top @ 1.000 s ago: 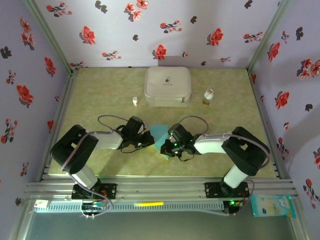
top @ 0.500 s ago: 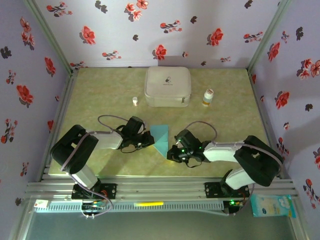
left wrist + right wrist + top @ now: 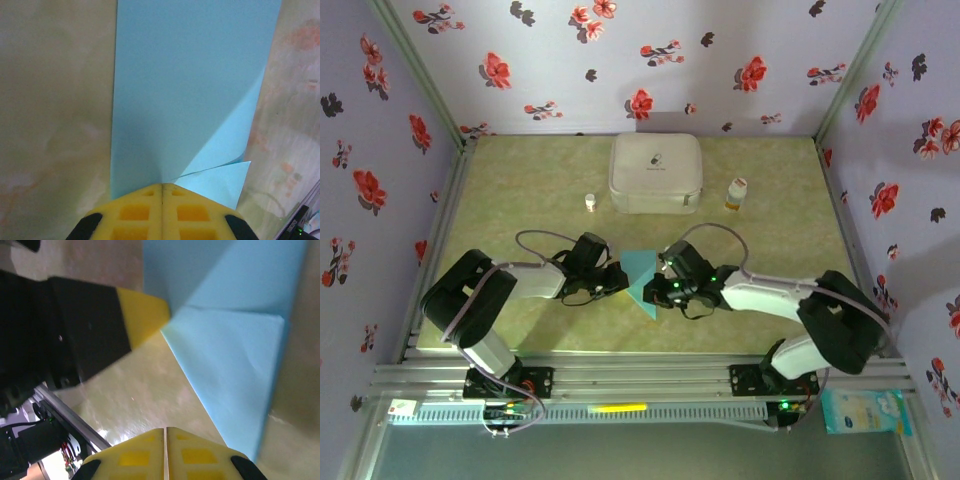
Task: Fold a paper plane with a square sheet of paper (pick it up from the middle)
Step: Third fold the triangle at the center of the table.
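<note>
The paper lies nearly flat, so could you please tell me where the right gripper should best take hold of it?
Probably the folded flap, whose free edge seems raised off the table: come in low from the right gripper's side, since the left gripper rests on the paper's opposite edge.

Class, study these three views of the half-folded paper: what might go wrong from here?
1. The left gripper, shut, seems to pin the paper only at one edge; a push may swivel it on the table.
2. The corner flap looks loosely creased and may spring open.
3. The right gripper, shut, sits near the left one; they might collide.
</note>
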`<action>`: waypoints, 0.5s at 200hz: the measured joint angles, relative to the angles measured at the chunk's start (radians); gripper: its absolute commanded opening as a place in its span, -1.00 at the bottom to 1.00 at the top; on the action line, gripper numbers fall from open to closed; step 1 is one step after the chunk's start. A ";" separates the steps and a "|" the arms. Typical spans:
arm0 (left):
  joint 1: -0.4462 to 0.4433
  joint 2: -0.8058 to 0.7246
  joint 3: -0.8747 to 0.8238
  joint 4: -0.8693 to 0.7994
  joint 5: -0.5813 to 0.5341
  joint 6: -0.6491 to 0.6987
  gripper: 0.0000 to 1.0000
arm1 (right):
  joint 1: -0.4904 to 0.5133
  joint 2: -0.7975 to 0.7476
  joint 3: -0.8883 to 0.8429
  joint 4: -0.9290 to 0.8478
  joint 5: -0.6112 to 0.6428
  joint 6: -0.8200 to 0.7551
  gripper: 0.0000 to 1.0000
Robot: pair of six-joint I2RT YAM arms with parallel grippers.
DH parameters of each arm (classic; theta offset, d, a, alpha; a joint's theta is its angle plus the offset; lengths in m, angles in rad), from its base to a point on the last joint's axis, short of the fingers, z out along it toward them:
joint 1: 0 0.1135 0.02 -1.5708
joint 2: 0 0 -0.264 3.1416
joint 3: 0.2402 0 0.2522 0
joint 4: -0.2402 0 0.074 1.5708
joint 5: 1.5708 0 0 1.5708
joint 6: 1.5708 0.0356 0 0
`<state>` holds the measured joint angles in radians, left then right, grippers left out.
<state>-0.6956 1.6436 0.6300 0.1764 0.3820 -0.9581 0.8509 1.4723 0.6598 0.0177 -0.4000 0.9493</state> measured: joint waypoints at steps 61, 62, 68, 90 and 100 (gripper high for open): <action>0.000 0.001 0.000 0.005 0.000 -0.003 -1.00 | 0.001 0.177 0.047 0.042 -0.029 -0.007 -0.80; 0.000 0.001 0.000 0.004 0.001 -0.003 -1.00 | 0.001 0.177 0.046 0.043 -0.030 -0.007 -0.80; 0.000 0.001 0.000 0.005 0.000 -0.003 -1.00 | 0.002 0.175 0.034 0.049 -0.032 -0.007 -0.80; 0.000 0.002 -0.003 0.012 0.003 -0.005 -1.00 | 0.003 0.144 -0.033 0.092 -0.043 -0.006 -0.80; 0.000 0.003 -0.003 0.014 0.003 -0.007 -1.00 | 0.005 0.111 -0.068 0.097 -0.050 -0.006 -0.80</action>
<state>-0.6956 1.6466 0.6270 0.1909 0.3855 -0.9653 0.8558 1.5833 0.5915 0.1146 -0.4496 0.9432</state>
